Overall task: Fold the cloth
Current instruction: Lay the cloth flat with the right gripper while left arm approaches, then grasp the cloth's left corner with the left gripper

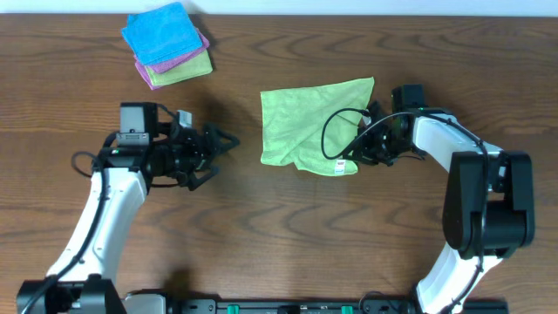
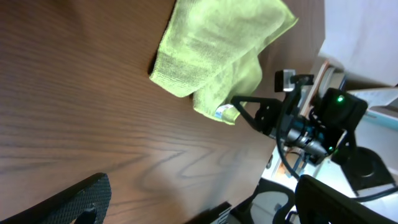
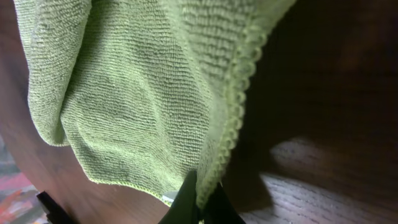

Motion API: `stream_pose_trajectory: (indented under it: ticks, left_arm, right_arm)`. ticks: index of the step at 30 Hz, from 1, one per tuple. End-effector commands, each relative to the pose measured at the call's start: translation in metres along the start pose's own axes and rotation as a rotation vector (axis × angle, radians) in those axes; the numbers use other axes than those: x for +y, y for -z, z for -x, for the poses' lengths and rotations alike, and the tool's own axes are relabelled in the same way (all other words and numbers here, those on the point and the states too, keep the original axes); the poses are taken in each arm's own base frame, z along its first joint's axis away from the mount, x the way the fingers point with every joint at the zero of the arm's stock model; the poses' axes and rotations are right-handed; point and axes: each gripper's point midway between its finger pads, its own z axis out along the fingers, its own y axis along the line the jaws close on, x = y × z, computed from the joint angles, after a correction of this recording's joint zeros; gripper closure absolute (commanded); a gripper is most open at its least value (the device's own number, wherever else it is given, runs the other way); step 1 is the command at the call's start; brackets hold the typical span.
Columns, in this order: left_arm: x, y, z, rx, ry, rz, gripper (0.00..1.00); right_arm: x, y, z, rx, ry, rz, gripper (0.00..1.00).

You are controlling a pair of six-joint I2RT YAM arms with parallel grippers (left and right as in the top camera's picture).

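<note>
Right gripper (image 1: 357, 155): fingers pressed together, pinching the cloth (image 1: 307, 125) by its scalloped hem at the near right corner. In the right wrist view the fingertips (image 3: 198, 202) meet on the hem, and the cloth (image 3: 137, 93) drapes up and away from them.

Left gripper (image 1: 223, 155): fingers spread wide, holding nothing, pointed at the cloth's left edge with bare table (image 1: 261, 235) between.

Cloth position: centre of the table, slightly toward my right arm, mostly flat.
- Left edge: straight, lying on the wood.
- Far right corner: flat and pointed, near my right wrist.
- Near edge: bunched and doubled over toward the pinched corner, with a small white tag (image 1: 338, 166) showing there.
- From the left wrist view, the cloth (image 2: 211, 56) shows a flat, slanting fold running in from its near edge.

A black cable loop (image 1: 334, 131) from my right arm hangs over the cloth's right part.

Open room: bare wood in front of the cloth and along the whole near side. A stack of folded cloths (image 1: 170, 44) sits at the far left corner, well apart.
</note>
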Motion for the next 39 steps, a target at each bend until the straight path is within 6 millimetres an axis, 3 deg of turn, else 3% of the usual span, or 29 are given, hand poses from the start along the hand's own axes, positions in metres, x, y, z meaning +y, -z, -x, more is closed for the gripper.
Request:
stream_pose_trajectory:
  ticks: [1, 5, 9, 12, 18, 24, 39]
  left_arm:
    - [-0.002, -0.009, -0.002, 0.027, -0.01, 0.003, 0.05]
    - [-0.004, -0.023, -0.004, 0.054, -0.026, 0.005, 0.04]
    - [-0.011, -0.041, -0.008, 0.078, -0.045, -0.007, 0.05]
    - [-0.02, -0.056, -0.012, 0.096, -0.078, -0.025, 0.05]
    - [-0.029, -0.079, -0.018, 0.122, -0.106, -0.047, 0.05]
    - [-0.023, -0.099, -0.028, 0.167, -0.096, -0.027, 0.05]
    - [-0.039, -0.179, -0.064, 0.267, -0.12, -0.109, 0.05]
  right_arm:
    - [0.01, 0.018, 0.007, -0.05, 0.023, 0.022, 0.99]
    - [0.012, 0.059, 0.03, -0.201, 0.097, -0.072, 0.99]
    - [0.001, 0.124, 0.059, -0.438, 0.137, -0.295, 0.99]
    - [-0.007, 0.157, 0.066, -0.539, 0.13, -0.399, 0.99]
    - [-0.008, 0.158, 0.062, -0.527, 0.135, -0.408, 0.99]
    - [-0.007, 0.159, 0.063, -0.535, 0.139, -0.407, 0.99]
    - [-0.006, 0.158, 0.063, -0.533, 0.137, -0.397, 0.99]
